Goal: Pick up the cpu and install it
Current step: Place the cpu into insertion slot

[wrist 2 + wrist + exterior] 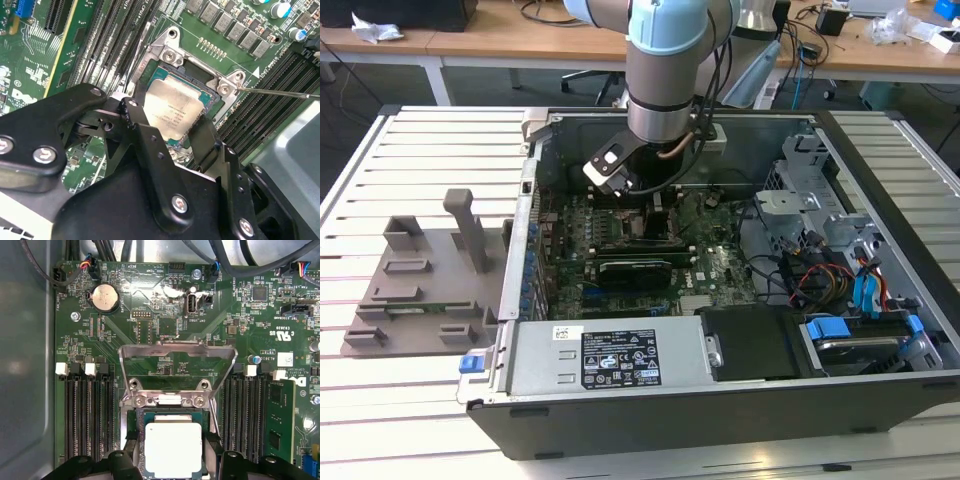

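Note:
The cpu (173,448), a small square chip with a pale silver top, lies level in the open socket (165,401) on the green motherboard. My gripper (172,452) straddles it, one black finger beside each of two opposite edges. In the second wrist view the cpu (172,111) shows between the fingers (134,116) inside the metal socket frame (169,50), with my gripper (170,127) open around it. The socket's metal load plate (177,351) stands flipped up. In the exterior view the arm (665,90) reaches down into the computer case (720,410) over the board.
Black memory slots (87,420) flank the socket on both sides. A thin socket lever (280,93) sticks out beside it. At the exterior view's left, a grey tray (420,290) with upright posts sits outside the case. A power supply (610,355), drive cage (820,210) and cables (820,280) crowd the case.

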### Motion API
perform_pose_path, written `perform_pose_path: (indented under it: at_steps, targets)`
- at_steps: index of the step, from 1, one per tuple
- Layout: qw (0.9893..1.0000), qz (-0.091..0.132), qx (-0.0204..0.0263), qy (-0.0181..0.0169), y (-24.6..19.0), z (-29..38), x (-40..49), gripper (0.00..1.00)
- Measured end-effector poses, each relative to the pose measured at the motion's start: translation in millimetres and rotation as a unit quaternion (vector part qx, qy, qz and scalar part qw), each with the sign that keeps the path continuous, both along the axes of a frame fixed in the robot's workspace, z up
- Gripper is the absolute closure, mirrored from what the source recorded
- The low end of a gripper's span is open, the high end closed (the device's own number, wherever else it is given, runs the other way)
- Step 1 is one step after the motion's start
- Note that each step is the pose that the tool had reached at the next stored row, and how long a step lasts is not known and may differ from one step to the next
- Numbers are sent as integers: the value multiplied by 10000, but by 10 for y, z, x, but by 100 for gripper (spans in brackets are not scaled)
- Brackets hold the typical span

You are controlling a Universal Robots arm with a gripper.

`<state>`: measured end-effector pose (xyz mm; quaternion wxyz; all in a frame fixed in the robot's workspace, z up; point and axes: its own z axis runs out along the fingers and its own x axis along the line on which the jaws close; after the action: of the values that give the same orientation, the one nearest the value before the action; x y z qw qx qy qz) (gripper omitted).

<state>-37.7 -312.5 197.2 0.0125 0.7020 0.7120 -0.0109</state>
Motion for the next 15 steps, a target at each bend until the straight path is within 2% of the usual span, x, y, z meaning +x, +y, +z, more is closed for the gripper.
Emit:
perform_pose_path:
  at_steps: [3,6,11,15]
  targets:
    - [10000,0,0,0,8,0,0,38]
    - [10000,0,0,0,35,0,0,38]
    - [10000,1,0,0,38,0,-3,38]
    - [10000,0,-1,0,38,47,-4,38]
